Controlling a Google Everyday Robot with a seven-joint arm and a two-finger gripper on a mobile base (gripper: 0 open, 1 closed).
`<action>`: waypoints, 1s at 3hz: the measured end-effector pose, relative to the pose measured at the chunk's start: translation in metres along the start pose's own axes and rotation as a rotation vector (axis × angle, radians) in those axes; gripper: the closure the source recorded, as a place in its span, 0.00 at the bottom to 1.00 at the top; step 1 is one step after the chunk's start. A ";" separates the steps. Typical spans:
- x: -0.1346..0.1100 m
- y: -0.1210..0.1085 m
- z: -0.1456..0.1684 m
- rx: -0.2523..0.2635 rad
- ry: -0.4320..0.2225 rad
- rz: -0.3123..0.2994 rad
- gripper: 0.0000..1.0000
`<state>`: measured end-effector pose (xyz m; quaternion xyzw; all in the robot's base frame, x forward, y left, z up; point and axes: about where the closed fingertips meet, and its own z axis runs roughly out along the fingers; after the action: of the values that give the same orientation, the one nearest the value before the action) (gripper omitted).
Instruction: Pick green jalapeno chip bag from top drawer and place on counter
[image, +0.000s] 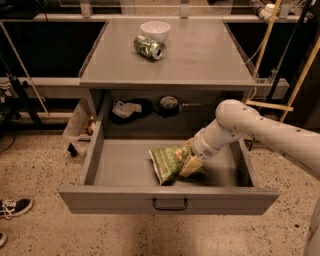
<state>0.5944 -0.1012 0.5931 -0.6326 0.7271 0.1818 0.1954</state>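
The top drawer (120, 196) is pulled fully open, its black handle at the front. The green jalapeno chip bag (169, 161) lies inside it, right of the middle, crumpled and tipped up. My gripper (189, 162) reaches down into the drawer from the right and is at the bag's right edge, touching it. The white arm comes in from the right side. The counter (200, 55) is the gray top of the cabinet above the drawer.
A white bowl (155, 30) and a green-patterned drink can (148, 47) on its side sit at the back left of the counter. Dark items lie in the recess behind the drawer. A shoe (12, 207) is on the floor at the left.
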 end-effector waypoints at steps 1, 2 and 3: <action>-0.003 0.000 -0.005 0.000 0.000 0.000 0.82; 0.000 0.013 -0.047 0.114 0.010 0.064 1.00; -0.016 0.023 -0.135 0.283 0.057 0.121 1.00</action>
<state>0.5668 -0.1534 0.7178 -0.5585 0.7876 0.0712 0.2506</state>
